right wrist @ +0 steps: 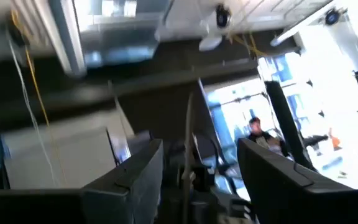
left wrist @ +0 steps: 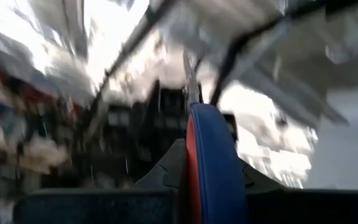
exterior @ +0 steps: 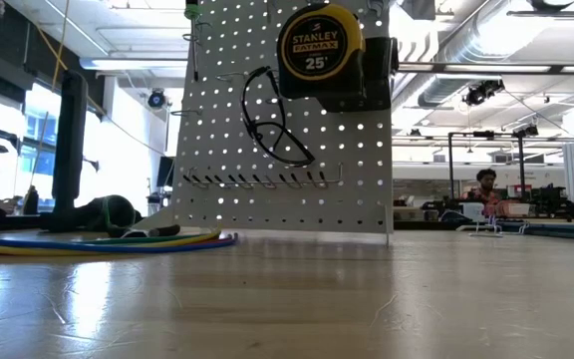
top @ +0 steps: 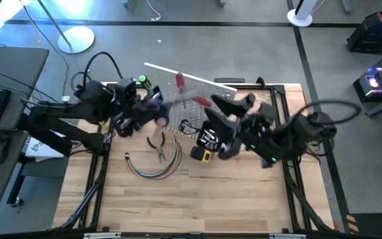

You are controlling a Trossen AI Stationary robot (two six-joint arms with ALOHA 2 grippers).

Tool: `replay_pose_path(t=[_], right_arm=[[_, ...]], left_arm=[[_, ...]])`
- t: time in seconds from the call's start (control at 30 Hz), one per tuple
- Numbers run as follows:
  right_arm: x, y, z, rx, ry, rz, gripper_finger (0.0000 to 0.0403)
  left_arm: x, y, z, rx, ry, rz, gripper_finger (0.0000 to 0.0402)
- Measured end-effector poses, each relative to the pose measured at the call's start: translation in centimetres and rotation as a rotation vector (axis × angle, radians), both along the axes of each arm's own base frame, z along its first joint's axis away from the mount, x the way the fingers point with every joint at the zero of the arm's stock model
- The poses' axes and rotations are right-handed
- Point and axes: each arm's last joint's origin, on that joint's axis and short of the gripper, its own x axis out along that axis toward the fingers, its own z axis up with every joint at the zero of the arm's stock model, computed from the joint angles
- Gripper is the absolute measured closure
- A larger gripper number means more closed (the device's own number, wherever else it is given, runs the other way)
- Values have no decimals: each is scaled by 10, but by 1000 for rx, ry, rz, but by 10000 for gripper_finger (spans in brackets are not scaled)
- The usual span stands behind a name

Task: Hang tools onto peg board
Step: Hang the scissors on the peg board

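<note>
Peg board (exterior: 297, 189) stands upright at the rear of the worktop (top: 197, 199), already carrying a yellow tape measure (exterior: 319, 48). The left tool (top: 156, 111) is clamped on a blue-and-red handled tool (left wrist: 213, 168), apparently a screwdriver, just in front of the board. The right tool (right wrist: 199, 165) has its fingers apart and holds nothing. Recommended procedure: keep the shaft steady, align it with a free hook or slot, and release only once it is seated. Pliers (top: 156, 145) and a coloured cable bundle (top: 154, 167) lie on the worktop.
</note>
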Motion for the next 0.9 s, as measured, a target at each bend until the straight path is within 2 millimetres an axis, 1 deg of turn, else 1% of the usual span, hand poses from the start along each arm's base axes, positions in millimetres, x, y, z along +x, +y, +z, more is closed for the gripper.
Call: replay_pose_path(t=[0.1,0.23,0.3,0.37,0.5,0.6,0.7,0.83,0.9], right_arm=[[-14,10,1,-16,107,1,202],[-35,18,2,14,209,59,202],[-39,21,-4,40,257,123,202],[-40,24,-13,85,313,220,202],[-31,21,-40,315,461,437,202],[-16,24,-67,469,607,518,201],[2,30,-89,553,700,557,201],[23,32,-108,622,766,605,201],[36,34,-121,646,811,619,201]], left_arm=[[-16,-4,-6,35,184,-135,372],[-34,-12,-20,19,431,-286,372],[-40,-16,-27,2,536,-331,372],[-42,-20,-36,-12,637,-388,372],[-40,-33,-54,-16,824,-479,372],[-34,-45,-65,54,885,-495,372],[-24,-55,-80,145,951,-454,372],[-6,-63,-104,267,1051,-323,372],[2,-68,-111,300,1066,-306,372]])
